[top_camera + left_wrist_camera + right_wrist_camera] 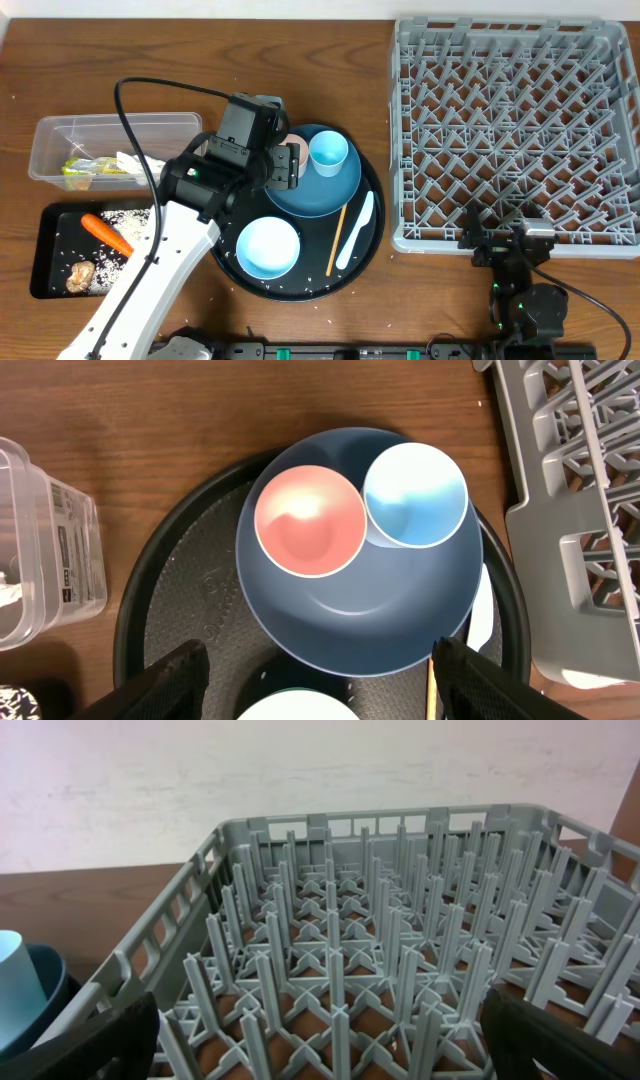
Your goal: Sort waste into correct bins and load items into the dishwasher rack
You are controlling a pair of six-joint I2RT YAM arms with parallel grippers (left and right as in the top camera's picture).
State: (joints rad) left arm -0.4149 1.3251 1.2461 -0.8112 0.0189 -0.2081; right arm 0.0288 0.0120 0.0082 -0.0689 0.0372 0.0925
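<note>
My left gripper [285, 165] is open and empty, hovering over the dark blue plate [360, 620]. The small pink cup [310, 520] and light blue cup [415, 495] stand side by side on the plate. In the left wrist view its fingers [320, 655] straddle the plate's near edge. The pale blue bowl [268, 247], pale knife [355, 235] and chopstick [337, 240] lie on the round black tray [372, 245]. The grey rack [515, 130] is at the right. My right gripper [505, 245] is open and empty at the rack's front edge [350, 950].
The clear tub [60, 140] at the left holds the yellow-green wrapper [85, 170] and white tissue [130, 162]. The flat black tray [45, 255] holds the carrot [105, 232], brown lump [80, 277] and rice [125, 220]. A few grains lie on the round tray.
</note>
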